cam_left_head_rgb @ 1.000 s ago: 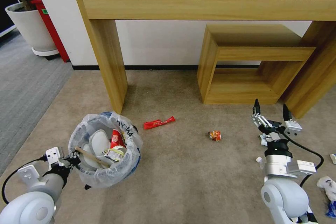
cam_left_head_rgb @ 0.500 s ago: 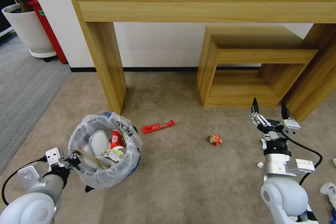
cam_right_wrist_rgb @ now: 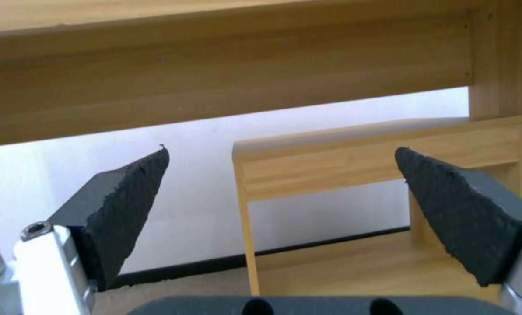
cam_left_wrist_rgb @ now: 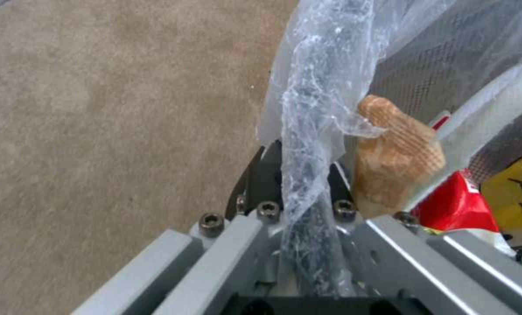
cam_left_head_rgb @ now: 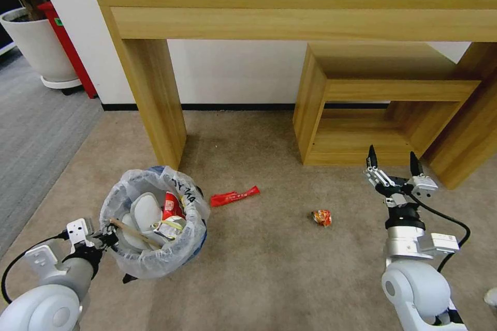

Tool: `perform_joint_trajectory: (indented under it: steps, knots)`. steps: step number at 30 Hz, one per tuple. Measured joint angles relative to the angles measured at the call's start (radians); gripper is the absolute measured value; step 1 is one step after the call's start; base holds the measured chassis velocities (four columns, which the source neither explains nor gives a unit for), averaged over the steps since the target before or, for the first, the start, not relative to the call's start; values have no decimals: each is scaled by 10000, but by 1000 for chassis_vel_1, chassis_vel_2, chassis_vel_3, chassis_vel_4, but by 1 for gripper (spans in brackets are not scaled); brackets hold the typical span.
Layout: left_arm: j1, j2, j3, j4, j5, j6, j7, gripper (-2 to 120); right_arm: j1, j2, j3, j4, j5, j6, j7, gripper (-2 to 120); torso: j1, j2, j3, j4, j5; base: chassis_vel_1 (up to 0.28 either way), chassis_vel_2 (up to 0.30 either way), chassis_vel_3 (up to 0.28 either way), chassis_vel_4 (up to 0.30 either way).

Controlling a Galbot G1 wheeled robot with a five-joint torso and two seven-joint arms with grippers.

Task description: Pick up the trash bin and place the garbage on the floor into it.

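We can read no words: the black lettering on the bag (cam_left_head_rgb: 185,190) lining the trash bin (cam_left_head_rgb: 199,240) and the red wrapper's (cam_left_head_rgb: 234,196) print stay illegible.

Both arms: glossy white rounded joint shells, silver-grey metal wrist segments, black collars between. Left gripper (cam_left_head_rgb: 106,238): small white block with dark square holes atop wrist, black cable looping back along forearm; brushed aluminium brackets, hex socket screws close up. Right gripper (cam_left_head_rgb: 392,163): silver linkage, two black pointed fingers (cam_right_wrist_rgb: 127,205) with rough textured rubber pads, wedge-shaped. Black cable curving off right wrist; small white labelled box on its side.
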Motion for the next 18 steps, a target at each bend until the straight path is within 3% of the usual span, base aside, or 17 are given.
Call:
perform_joint_trajectory:
  steps: [18]
  knots:
    - [-19, -19, -25, 169, -15, 119, -60, 1, 258, 3, -268, -330, -72, 115, -8, 100, 0, 0, 0, 1, 1, -79, 82, 89, -78]
